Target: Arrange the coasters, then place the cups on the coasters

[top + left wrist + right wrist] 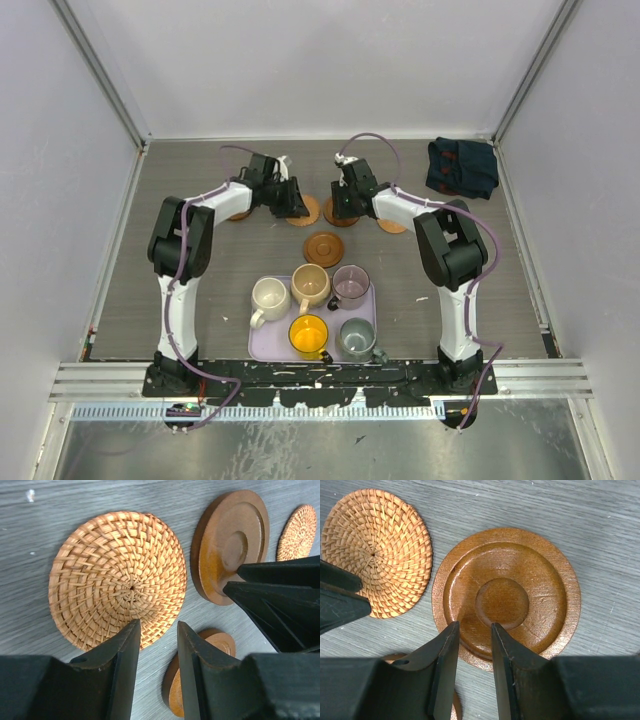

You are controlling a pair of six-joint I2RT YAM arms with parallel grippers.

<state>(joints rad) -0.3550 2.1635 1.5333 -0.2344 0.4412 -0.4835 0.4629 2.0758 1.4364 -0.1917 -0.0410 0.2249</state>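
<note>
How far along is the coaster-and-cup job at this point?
Done: nothing final. Five coasters lie loose on the table, none carrying a cup. In hand: the left gripper, open, is over a woven coaster; the right gripper, open, is over a wooden coaster; neither holds anything. Left: finish arranging, then move all five cups off the lavender tray onto coasters.

Brightness: you have bright, even light in all three views, nothing dim.
Source: it is diffuse and comes from overhead; the white walls [320, 60] look flat.
Shadows: the arms [180, 240] cast short, soft shadows on the grey table [530, 270].
Glare: your right wrist view shows a mild sheen on the wooden coaster [506, 597].
Focus: the woven coaster [117, 577] is crisp, strand by strand.
Blur: the left gripper's fingers [117, 675], close to your lens, are black and nearly featureless.
</note>
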